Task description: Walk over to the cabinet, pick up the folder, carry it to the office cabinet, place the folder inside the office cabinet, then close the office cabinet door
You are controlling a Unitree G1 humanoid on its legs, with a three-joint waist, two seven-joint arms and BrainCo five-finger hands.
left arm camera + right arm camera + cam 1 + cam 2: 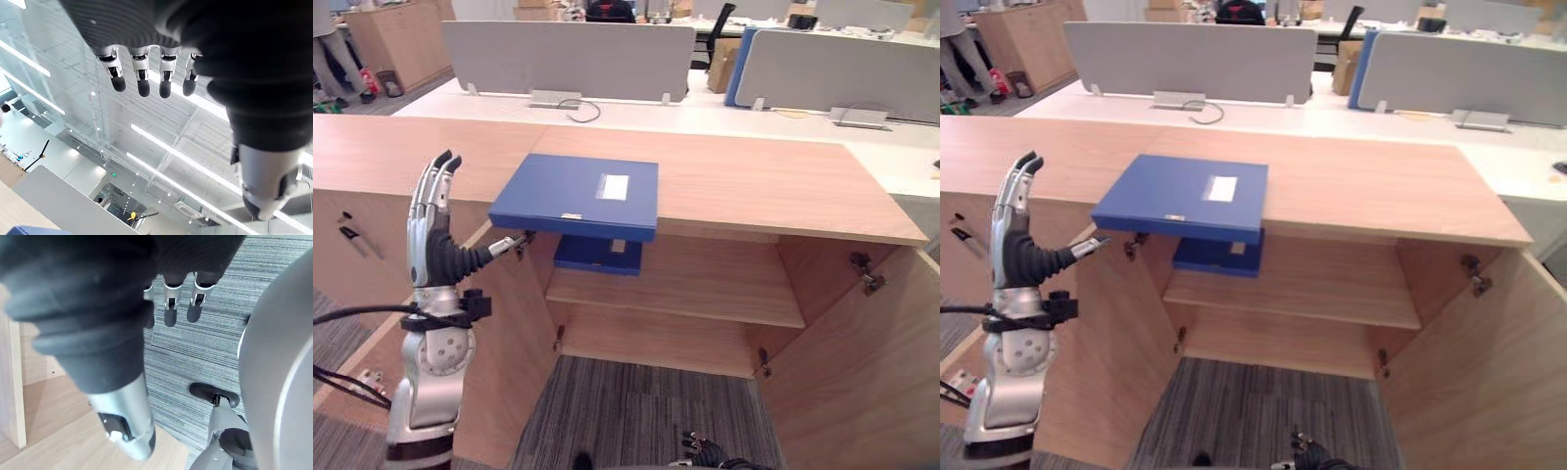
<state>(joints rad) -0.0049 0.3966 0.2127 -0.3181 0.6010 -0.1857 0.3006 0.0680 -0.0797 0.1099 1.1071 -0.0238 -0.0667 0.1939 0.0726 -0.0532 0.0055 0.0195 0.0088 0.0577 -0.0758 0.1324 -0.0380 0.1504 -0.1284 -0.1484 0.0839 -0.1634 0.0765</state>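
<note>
Left hand raised, fingers straight, empty. Folder just right of it, overhanging cabinet top. Looks stiff, light and probably slick, so grip the overhanging edge. Right hand relaxed, empty.

This is looking like an open-plan office: grey dividers are standing along white worktops, a black chair is sitting behind them, a wooden cabinet is lining the near side, grey carpet is covering the floor, and strip lights are glowing overhead.
</note>
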